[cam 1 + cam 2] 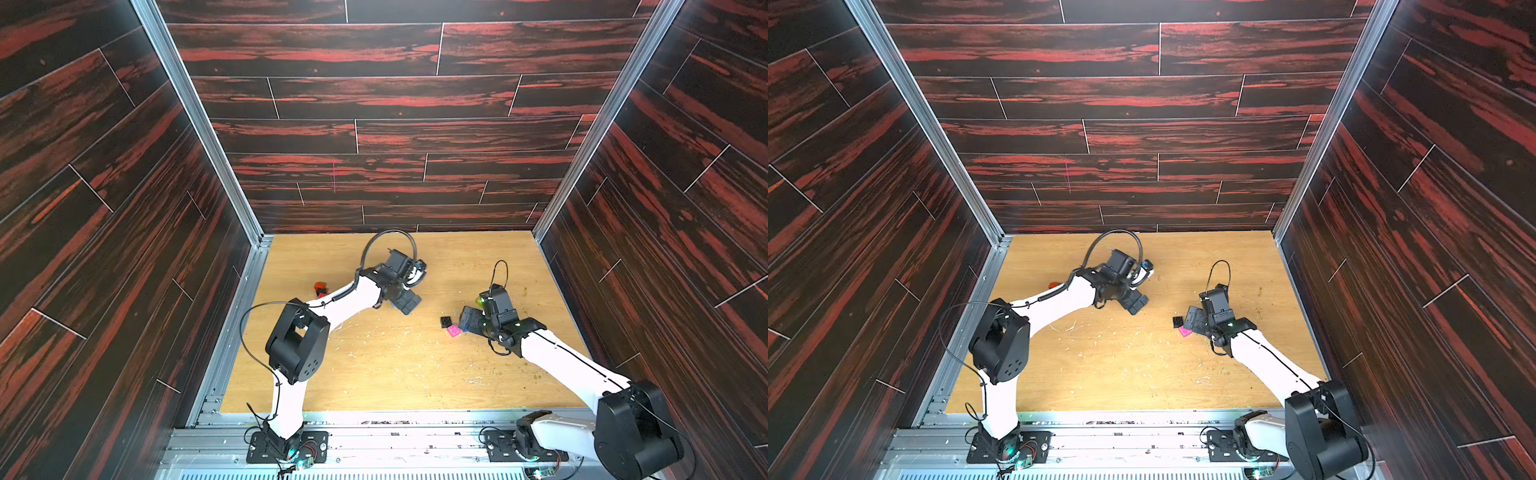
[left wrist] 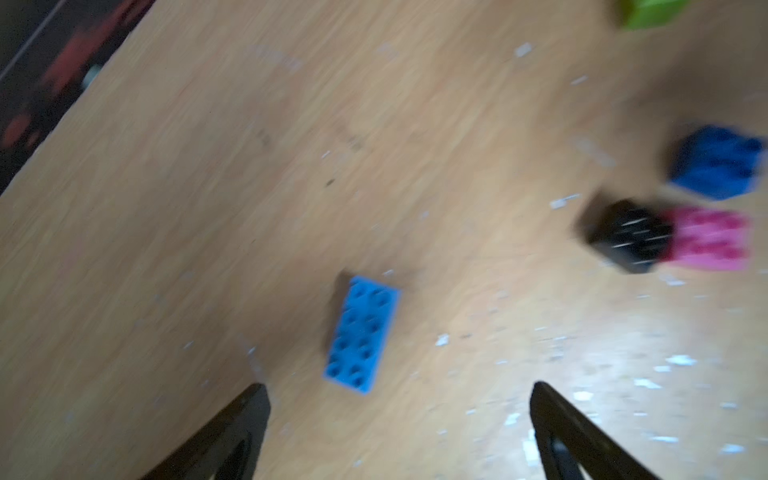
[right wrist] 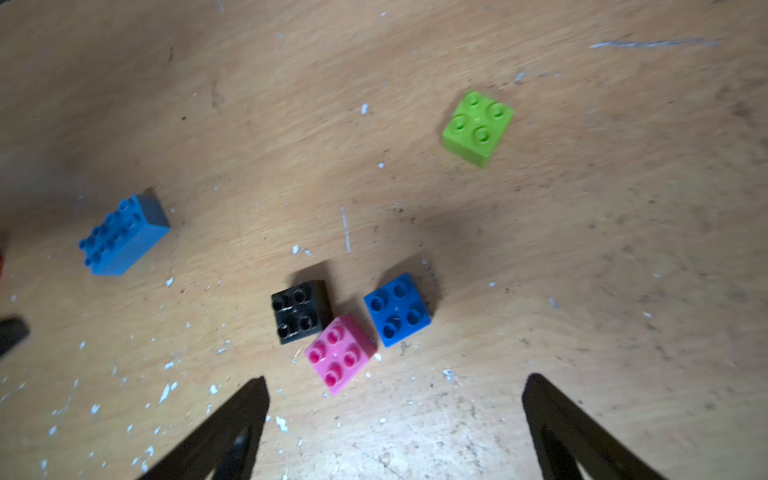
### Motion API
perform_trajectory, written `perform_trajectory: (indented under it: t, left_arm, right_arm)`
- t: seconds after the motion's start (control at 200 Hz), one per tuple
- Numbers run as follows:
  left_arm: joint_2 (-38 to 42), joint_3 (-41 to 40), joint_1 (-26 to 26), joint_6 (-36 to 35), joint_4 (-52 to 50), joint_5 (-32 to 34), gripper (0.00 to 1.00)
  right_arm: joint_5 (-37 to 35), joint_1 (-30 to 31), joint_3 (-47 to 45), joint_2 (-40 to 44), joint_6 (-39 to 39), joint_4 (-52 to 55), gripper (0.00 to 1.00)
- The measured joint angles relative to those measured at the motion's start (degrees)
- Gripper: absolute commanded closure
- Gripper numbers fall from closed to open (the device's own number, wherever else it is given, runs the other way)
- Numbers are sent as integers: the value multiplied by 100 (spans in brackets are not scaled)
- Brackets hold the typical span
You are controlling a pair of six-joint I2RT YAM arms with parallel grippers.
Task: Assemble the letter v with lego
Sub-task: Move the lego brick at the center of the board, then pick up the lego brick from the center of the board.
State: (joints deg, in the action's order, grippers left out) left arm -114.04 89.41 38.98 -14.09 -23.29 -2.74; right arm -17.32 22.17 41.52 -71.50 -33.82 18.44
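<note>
The lego is lying loose on the wooden table (image 1: 395, 374), and the bricks seen close up are lying studs up. At the far left, a red brick (image 1: 320, 287) is sitting beside the left arm, and only the top views are showing it plainly. Next, the left gripper (image 2: 399, 386) is hanging above the table with its jaws wide apart and nothing between them. Just ahead of its fingertips the long light blue brick (image 2: 362, 334) is lying, with two rows of four studs. In the top views the gripper is hiding it. Further right, the black brick (image 3: 300, 311) and the pink brick (image 3: 340, 353) are touching at a corner, and the dark blue brick (image 3: 397, 309) is sitting just beside the pink one. In the top views the right gripper (image 3: 397, 378) is covering most of the dark blue one. The green brick (image 3: 478, 129) is lying apart from this group. It is sharp in the right wrist view but only a blurred edge in the left wrist view. The right gripper is hovering near the pink brick, its jaws spread and holding nothing.
</note>
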Motion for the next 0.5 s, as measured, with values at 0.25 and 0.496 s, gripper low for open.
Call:
perform_trajectory:
  t: [0.25,0.496]
  left_arm:
    - [-671,138,721,0,85,-284,0]
    - [-1333,758,776,-33,-101,-442,0]
  right_arm:
    - [-98,-413,-98,511,-111,168,1]
    - [883,-1279,-439,605,107,118,2]
